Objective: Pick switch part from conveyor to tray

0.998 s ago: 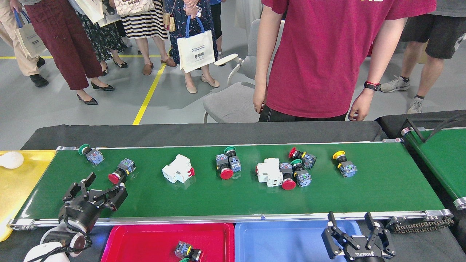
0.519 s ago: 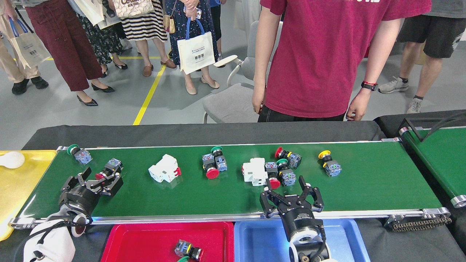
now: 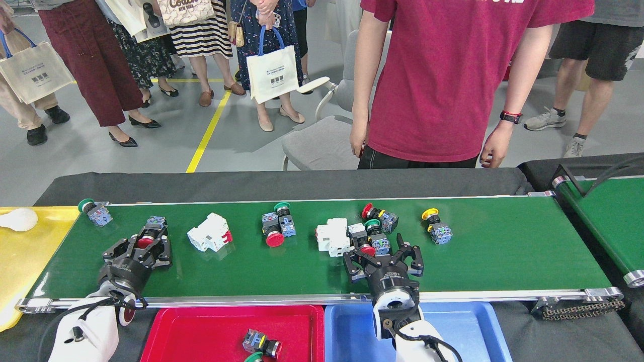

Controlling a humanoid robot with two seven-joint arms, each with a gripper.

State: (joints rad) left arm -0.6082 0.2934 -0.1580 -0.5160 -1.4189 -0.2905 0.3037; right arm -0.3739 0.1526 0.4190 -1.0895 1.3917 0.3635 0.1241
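The conveyor (image 3: 503, 251) carries several switch parts with red, green and yellow buttons, plus two white blocks. My left gripper (image 3: 143, 245) is nearly closed low over the belt's left part, its fingers on either side of a red-button switch part (image 3: 149, 234). My right gripper (image 3: 383, 253) is open just in front of a cluster of switch parts (image 3: 372, 237) at mid-belt, touching none that I can see. A red tray (image 3: 201, 332) in front of the belt holds two switch parts (image 3: 261, 344). Beside it is a blue tray (image 3: 468, 332).
A yellow tray (image 3: 20, 256) with a white object lies at the belt's left end. A second green belt (image 3: 614, 216) angles in at the right. A person in a red shirt (image 3: 448, 80) stands close behind the conveyor, with other people further back.
All the parts drifted left along the belt. My left gripper reached forward to straddle the red-button switch part. My right gripper came up from the blue tray to the middle cluster.
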